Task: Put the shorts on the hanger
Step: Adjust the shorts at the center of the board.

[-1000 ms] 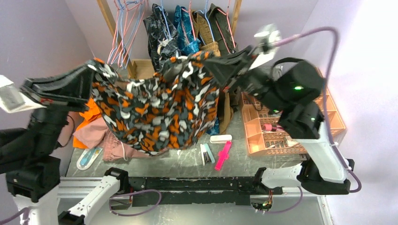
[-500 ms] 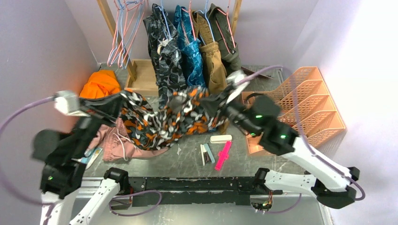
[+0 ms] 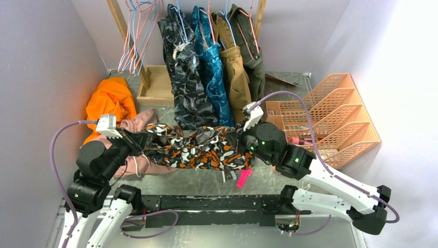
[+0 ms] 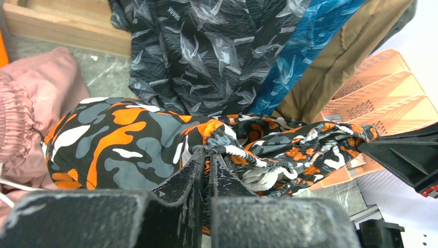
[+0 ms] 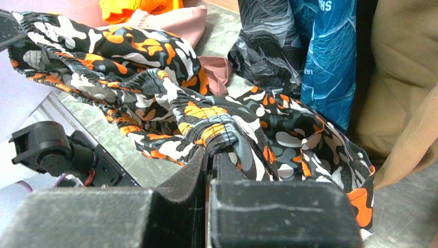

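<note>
Both grippers are clamped on the shorts (image 3: 199, 150). At the left gripper (image 3: 138, 140), centre left of the overhead view, the fingers are pressed together with a fold of the camouflage fabric pinched between their tips; its wrist view shows the same pinch at the left gripper (image 4: 206, 155), with the shorts (image 4: 119, 137) bunched just above and left of the tips. The right gripper (image 3: 238, 139) sits a little right of centre, closed on the opposite end of the cloth; in its wrist view the right gripper (image 5: 212, 151) bites a gathered ridge, and the shorts (image 5: 155, 88) spread away toward the upper left of that frame.

Between the two grips the garment hangs as a loose, crumpled band across the middle of the overhead view, low over the table (image 3: 206, 181). Its left end overlaps a pair of dusty-pink shorts (image 3: 135, 164) lying on the table, and an orange garment (image 3: 109, 101) lies beyond those at the left wall. Just behind the band hang grey-black camouflage shorts (image 3: 186, 77), a blue garment (image 3: 212, 67) and a tan one (image 3: 235, 72). Pink wire hangers (image 3: 125, 51) hang empty with light-blue ones at the upper left, well apart from the held shorts. An orange mesh tray (image 3: 341, 119) stands at the right, and a pink tool (image 3: 243, 178) lies just below the band's right end
</note>
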